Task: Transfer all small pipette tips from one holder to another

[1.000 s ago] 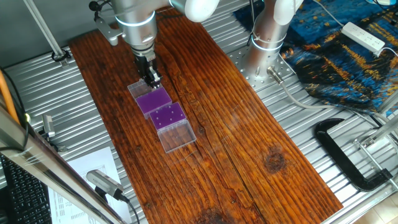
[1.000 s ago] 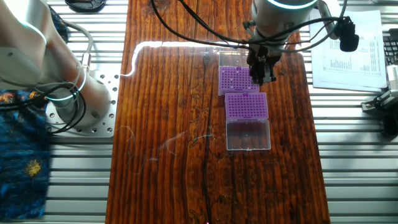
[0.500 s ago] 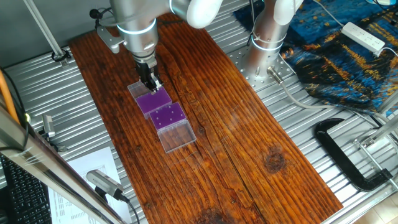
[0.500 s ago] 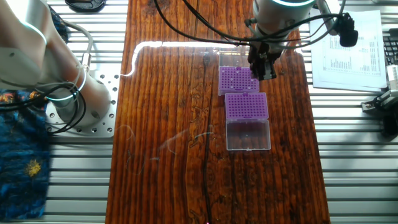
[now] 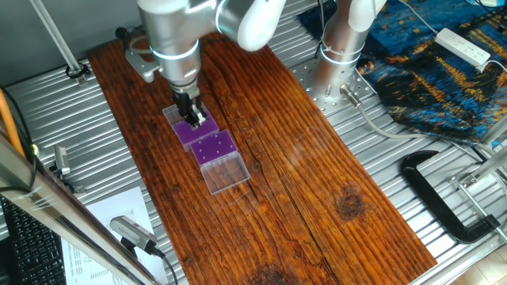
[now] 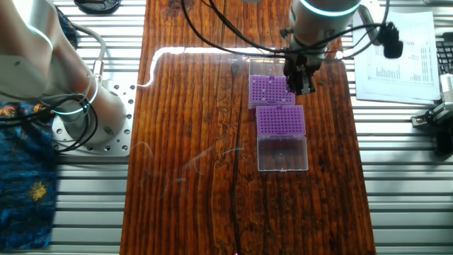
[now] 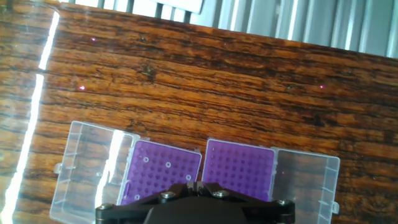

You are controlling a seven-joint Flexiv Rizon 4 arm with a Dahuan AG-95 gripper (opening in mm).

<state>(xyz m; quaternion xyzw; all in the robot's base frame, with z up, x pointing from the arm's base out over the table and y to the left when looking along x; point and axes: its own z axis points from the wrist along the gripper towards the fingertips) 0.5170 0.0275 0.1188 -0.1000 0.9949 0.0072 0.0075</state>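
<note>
Two purple holders lie side by side on the wooden board, each in a clear hinged box. The holder nearer the board's front carries several small pipette tips, seen as pale dots. The other holder shows only bare holes. My gripper hangs well above the holders, near where they meet. Its fingertips are pressed together, shut. Whether a tip sits between them is too small to tell.
Clear lids fold out flat from both holders' outer ends. The arm's base stands beside the board. A black clamp and paper sheets lie on the metal table round it.
The gripper has come down and shifted a little toward the near holder, but is still well above the holders. The holders have not moved.
</note>
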